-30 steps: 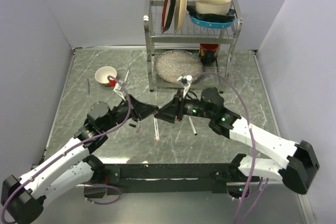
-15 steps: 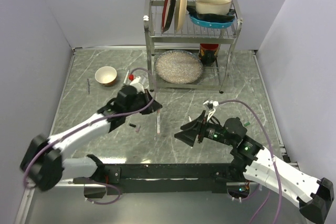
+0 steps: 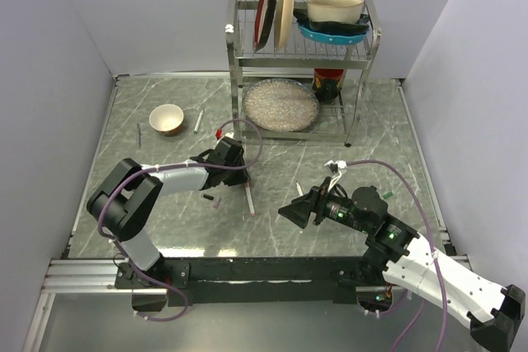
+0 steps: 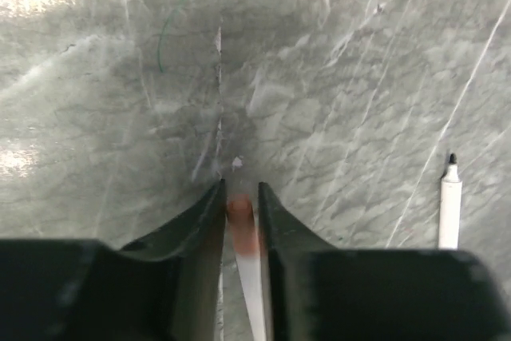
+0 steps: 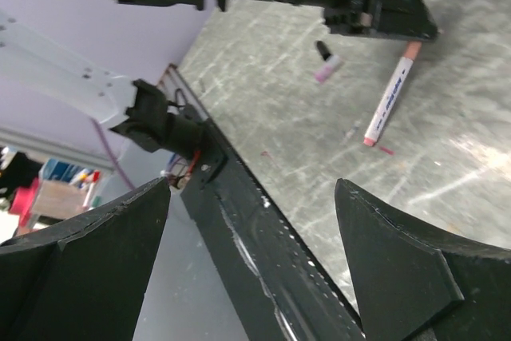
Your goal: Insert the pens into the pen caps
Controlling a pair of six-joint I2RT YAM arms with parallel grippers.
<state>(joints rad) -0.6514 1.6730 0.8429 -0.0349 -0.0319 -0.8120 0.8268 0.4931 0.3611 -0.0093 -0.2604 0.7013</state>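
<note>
Left pincer [image 4: 240, 188]: slightly open around the reddish end of a white pen [image 3: 248, 197] that lies flat on the marble surface [image 3: 124, 138].
Right pincer [image 5: 251, 197]: spread wide, empty, above the surface.
Pen cap [image 5: 326, 65]: loose, near the pen.

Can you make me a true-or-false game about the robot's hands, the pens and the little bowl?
1. The left gripper has a pen between its fingers. True.
2. The right gripper is holding a pen. False: it is wide open with nothing in it.
3. The little bowl sits inside the dish rack. False: it stands on the table, to the left of the rack.
4. A small cap lies on the table close to that pen. True.
</note>
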